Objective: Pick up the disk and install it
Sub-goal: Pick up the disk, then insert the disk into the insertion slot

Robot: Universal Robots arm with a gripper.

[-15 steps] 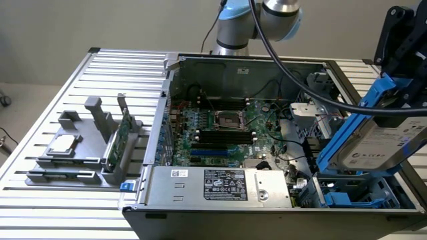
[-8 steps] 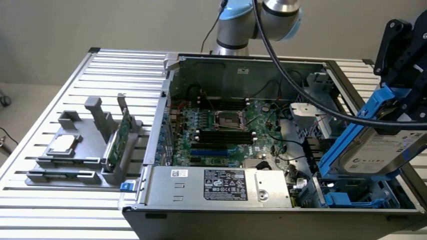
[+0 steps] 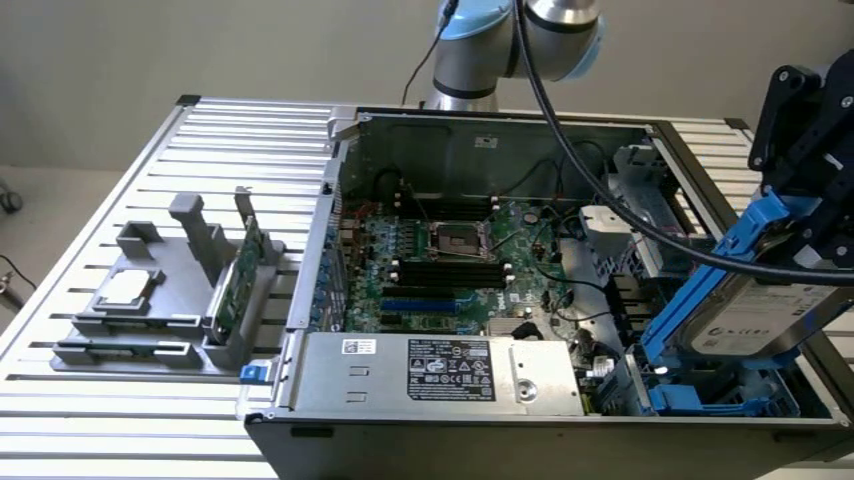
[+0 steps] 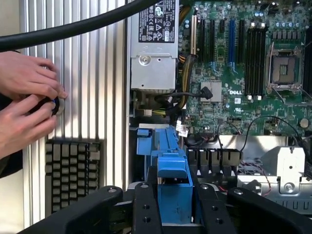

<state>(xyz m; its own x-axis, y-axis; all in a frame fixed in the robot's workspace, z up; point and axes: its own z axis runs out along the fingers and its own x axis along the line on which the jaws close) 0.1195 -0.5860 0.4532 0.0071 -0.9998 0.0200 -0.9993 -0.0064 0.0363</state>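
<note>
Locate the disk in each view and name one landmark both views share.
Exterior view: the disk hangs tilted at that view's right, above the open computer case's corner.
Wrist view: its blue carrier sits clamped in the gripper.
Shared landmark: the labelled grey power supply.

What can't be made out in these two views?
Exterior view: part of the gripper, cut off by the picture's right edge.
Exterior view: the drive bay beneath the disk, hidden by it; contact unclear.
Exterior view: the disk's label print, too small.
Wrist view: the small dark thing in the person's hands, covered by fingers.
</note>
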